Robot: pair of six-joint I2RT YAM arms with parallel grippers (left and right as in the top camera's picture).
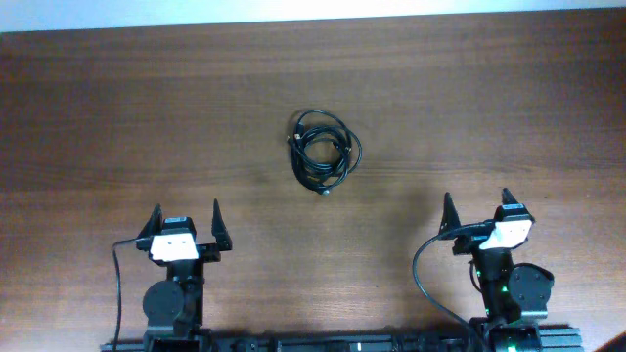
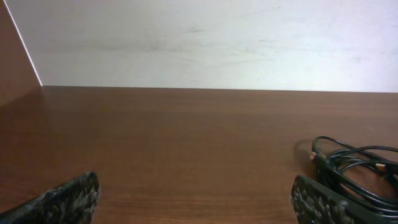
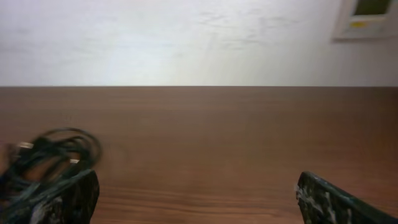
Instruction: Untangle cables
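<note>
Overhead: spotting the small coil of thin black flexible cables [image 1: 326, 149] lying on the brown wooden table [image 1: 117, 117], well ahead, between the left fingers [image 1: 220, 230] and right fingers [image 1: 449, 220], both spread, gripping nothing. Left wrist: showing the cables [image 2: 357, 168] ahead-right. Right wrist: showing them ahead-left, blurred. Probably handling light, limp, springy; favouring an outer loop.

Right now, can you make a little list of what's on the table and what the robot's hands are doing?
table: brown wood
cables: thin black cords looped in one small bundle, lying mid-table
left hand: open, empty, at the near edge, apart from the cables
right hand: open, empty, at the near edge, apart from the cables
untangling: not begun, nothing touches the bundle
</note>
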